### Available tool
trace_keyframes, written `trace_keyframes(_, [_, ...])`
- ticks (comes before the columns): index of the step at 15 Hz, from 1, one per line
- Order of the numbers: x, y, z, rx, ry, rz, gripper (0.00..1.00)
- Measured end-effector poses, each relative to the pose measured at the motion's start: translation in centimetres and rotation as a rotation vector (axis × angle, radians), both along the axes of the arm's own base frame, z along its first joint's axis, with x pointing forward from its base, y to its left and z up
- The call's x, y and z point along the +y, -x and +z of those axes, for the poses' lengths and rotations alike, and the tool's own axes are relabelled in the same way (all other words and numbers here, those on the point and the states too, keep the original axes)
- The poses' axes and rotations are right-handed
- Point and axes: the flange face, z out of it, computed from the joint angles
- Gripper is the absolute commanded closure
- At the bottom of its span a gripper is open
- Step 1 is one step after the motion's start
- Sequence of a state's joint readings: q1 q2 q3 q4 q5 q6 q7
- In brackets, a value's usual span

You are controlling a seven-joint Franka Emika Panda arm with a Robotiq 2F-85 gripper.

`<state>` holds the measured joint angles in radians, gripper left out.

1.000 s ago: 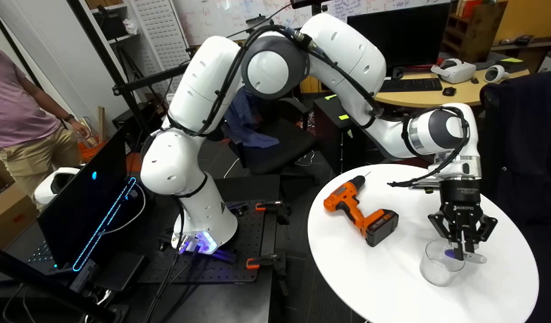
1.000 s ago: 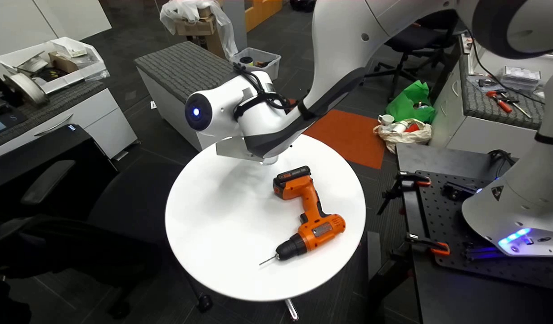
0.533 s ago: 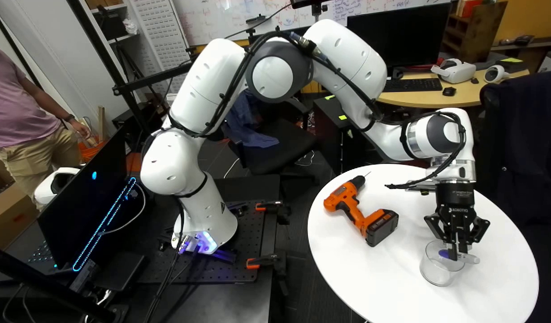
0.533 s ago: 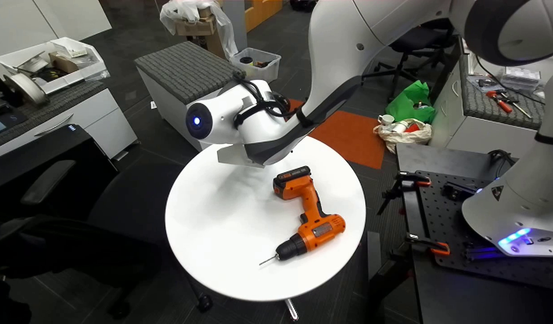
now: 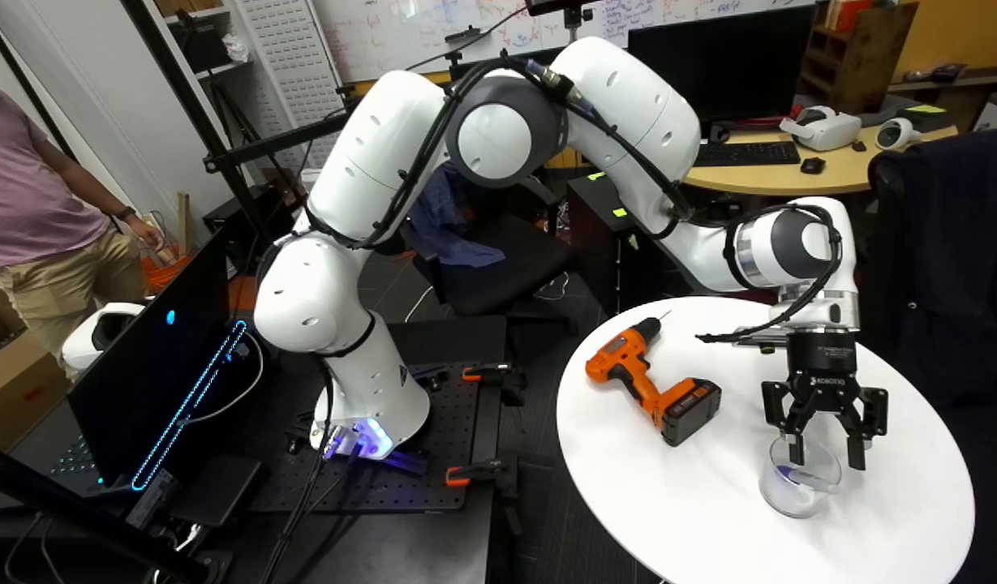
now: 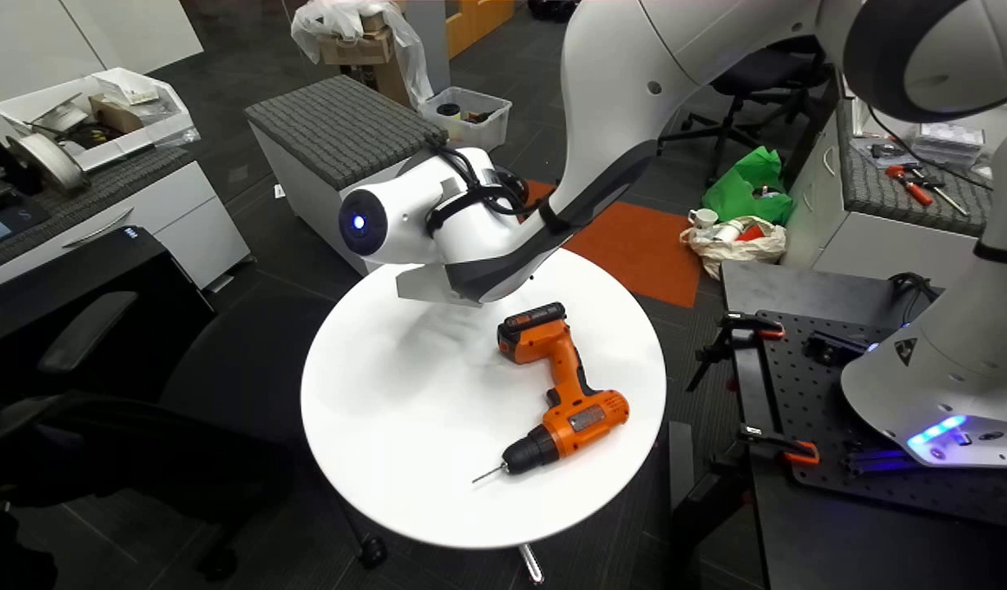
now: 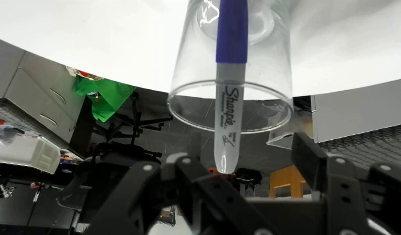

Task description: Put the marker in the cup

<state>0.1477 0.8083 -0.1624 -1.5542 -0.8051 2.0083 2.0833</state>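
My gripper (image 5: 827, 453) stands open above the clear cup (image 5: 790, 501), its fingers spread apart in an exterior view and in the wrist view. The marker (image 5: 816, 481) is free of both fingers and slants across the cup. Its blue-purple end lies within the cup's outline, and its whitish end sticks out past the rim. In the wrist view, which looks upside down, the marker (image 7: 230, 98) runs lengthwise over the cup (image 7: 272, 62), with its pale tip in the gap between the spread fingertips (image 7: 308, 160). The arm hides cup and marker in an exterior view.
An orange-and-black power drill (image 5: 652, 381) lies on the round white table (image 6: 405, 426), nearer the robot's base than the cup. A black chair (image 6: 224, 393) stands close to the table's edge. Behind the table is a desk (image 5: 758, 174) with a monitor.
The gripper shifted slightly and came down, then its fingers spread and released the marker. The marker, level between the fingers before, now sits lower and tilted at the cup.
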Motion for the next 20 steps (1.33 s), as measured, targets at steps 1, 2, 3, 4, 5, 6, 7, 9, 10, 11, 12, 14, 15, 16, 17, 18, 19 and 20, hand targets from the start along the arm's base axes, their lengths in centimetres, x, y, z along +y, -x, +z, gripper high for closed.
trace_keyframes(1, [0.0,0.0,0.0,-0.001,0.0,0.0,0.0])
trace_keyframes(2, [0.0,0.0,0.1,-0.002,0.0,0.0,0.0])
trace_keyframes(3, [0.0,-0.1,0.1,-0.003,0.0,0.0,0.0])
trace_keyframes(4, [0.0,-0.1,0.2,-0.005,0.0,0.0,0.0])
trace_keyframes(5, [0.0,-0.1,0.4,-0.009,0.0,-0.001,0.0])
trace_keyframes(6, [0.0,-0.2,0.6,-0.013,0.0,-0.002,0.0])
trace_keyframes(7, [0.0,-0.3,0.9,-0.018,-0.001,-0.003,0.0])
trace_keyframes(9, [0.1,-0.4,1.8,-0.032,-0.003,-0.003,0.0])
trace_keyframes(10, [0.1,-0.5,2.3,-0.042,-0.007,-0.001,0.0])
trace_keyframes(11, [0.2,-0.6,2.9,-0.055,-0.013,0.005,0.0])
trace_keyframes(12, [0.4,-0.8,3.5,-0.073,-0.025,0.017,0.0])
trace_keyframes(14, [1.0,-1.1,4.7,-0.124,-0.063,0.065,0.0])
trace_keyframes(15, [1.4,-1.2,5.3,-0.151,-0.086,0.096,0.0])
trace_keyframes(16, [1.9,-1.3,5.8,-0.181,-0.114,0.134,0.0])
trace_keyframes(17, [2.5,-1.3,6.3,-0.209,-0.142,0.178,0.0])
trace_keyframes(18, [3.0,-1.2,6.7,-0.232,-0.169,0.224,0.0])
trace_keyframes(19, [3.6,-1.1,7.1,-0.251,-0.198,0.272,0.0])
trace_keyframes(20, [4.1,-1.0,7.5,-0.267,-0.227,0.319,0.0])
